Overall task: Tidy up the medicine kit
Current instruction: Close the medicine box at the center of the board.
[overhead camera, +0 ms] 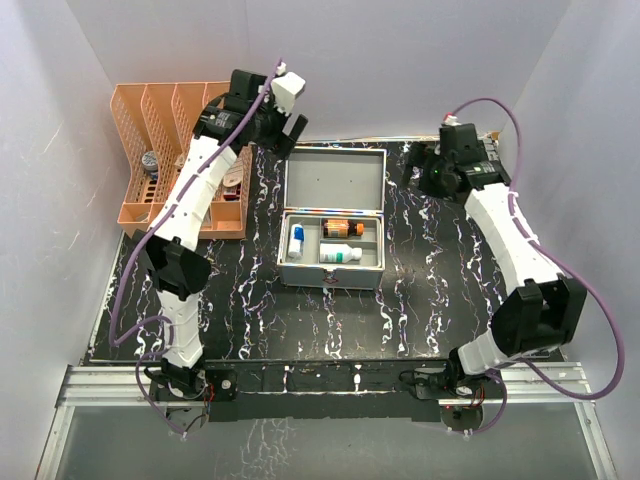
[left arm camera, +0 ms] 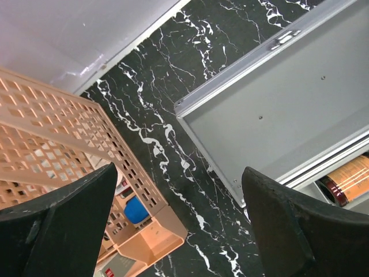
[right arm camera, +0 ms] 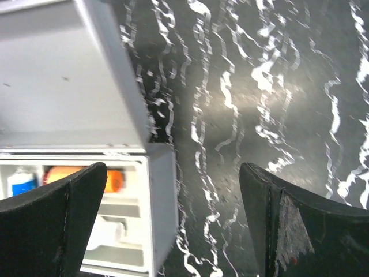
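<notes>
From above, the medicine kit [overhead camera: 330,275] lies open mid-frame on the desk [overhead camera: 440,290], three bottles [overhead camera: 343,228] inside; the orange rack [overhead camera: 135,110] at upper left holds more, so we judge the job partly done. Left wrist: our left pincer [left arm camera: 179,228] gapes empty between rack and lid [left arm camera: 300,98]. Right wrist: right pincer [right arm camera: 173,225] gapes empty beside the kit.

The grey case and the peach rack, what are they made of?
The grey case looks like metal, probably aluminium: matte sheet panels, bright edge rails, small rivets. The peach rack looks like moulded plastic: uniform colour, lattice-holed walls.
</notes>
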`<state>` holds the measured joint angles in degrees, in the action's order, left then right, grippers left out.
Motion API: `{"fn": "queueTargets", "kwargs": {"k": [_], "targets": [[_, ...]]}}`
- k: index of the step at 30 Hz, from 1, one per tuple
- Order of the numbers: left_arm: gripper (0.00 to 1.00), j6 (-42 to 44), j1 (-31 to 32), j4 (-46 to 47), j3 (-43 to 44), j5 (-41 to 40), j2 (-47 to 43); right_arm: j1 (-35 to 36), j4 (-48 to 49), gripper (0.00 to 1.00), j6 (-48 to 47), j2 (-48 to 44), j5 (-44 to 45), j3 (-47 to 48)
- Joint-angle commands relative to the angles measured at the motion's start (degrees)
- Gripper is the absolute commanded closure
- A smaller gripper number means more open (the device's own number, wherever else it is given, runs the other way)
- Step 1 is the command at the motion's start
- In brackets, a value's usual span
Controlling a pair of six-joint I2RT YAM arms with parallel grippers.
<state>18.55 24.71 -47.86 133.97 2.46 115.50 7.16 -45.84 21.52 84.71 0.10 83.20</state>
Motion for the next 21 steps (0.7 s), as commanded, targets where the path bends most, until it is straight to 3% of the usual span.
{"fn": "queueTargets", "kwargs": {"k": [1, 6, 9, 12, 21], "targets": [[0.11, -6.79, -3.36, 1.01, 0.89, 8.03, 2.15, 4.94, 6.77, 0.02, 1.94, 3.59, 3.92, 7.76], [0.11, -9.6, -7.04, 3.79, 1.39, 13.38, 5.51, 7.67, 8.53, 0.1, 2.86, 9.74, 6.01, 13.73], [0.11, -10.98, -8.94, 5.91, 3.88, 15.31, 7.64, 7.78, 11.21, 0.09, 5.03, 11.02, 8.79, 14.53], [0.1, -12.91, -10.32, 8.18, 6.35, 18.43, 9.37, 7.87, 13.7, 0.02, 7.12, 12.19, 9.43, 15.4], [0.07, -21.77, -14.49, 17.22, 1.82, 43.18, 8.48, 7.84, 17.13, 0.02, 8.03, 14.7, 8.99, 17.93]]}}
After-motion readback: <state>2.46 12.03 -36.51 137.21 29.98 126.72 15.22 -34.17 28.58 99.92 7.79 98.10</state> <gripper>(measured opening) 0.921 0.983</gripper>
